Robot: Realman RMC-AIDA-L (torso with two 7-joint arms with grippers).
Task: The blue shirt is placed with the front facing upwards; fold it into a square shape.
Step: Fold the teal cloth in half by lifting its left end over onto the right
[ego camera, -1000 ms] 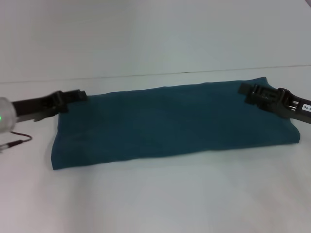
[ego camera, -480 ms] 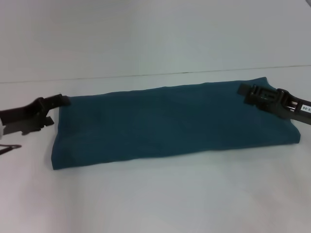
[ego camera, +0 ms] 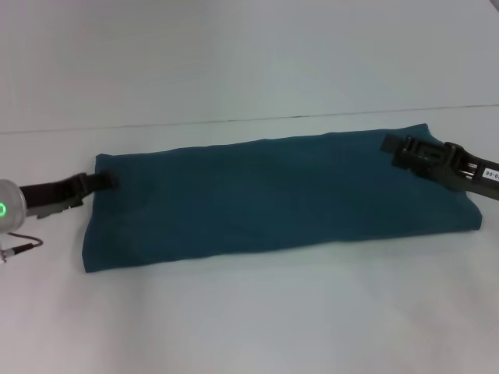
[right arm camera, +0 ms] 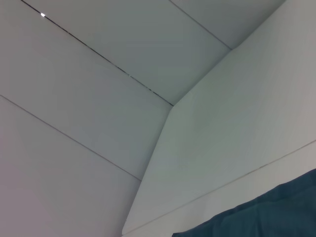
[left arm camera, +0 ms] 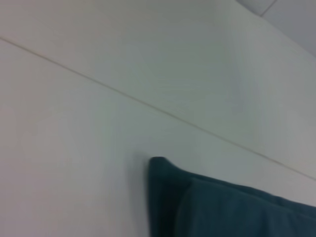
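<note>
The blue shirt (ego camera: 281,195) lies on the white table (ego camera: 249,312) as a long, flat band running left to right; no lettering or neckline shows. My left gripper (ego camera: 107,181) sits low at the band's left end, its tip touching the edge. At the far right corner my right gripper (ego camera: 392,148) rests over the cloth. In the left wrist view a corner of the shirt (left arm camera: 222,207) shows two stacked layers. The right wrist view catches only an edge of the shirt (right arm camera: 266,212).
A thin cable (ego camera: 19,248) hangs by the left arm at the table's left edge. White wall panels stand behind the table's far edge (ego camera: 249,121). Bare tabletop stretches in front of the shirt.
My left gripper left the shirt's far left corner, drew back to the left, then came in lower against the shirt's left edge. The right gripper and the shirt have stayed put.
</note>
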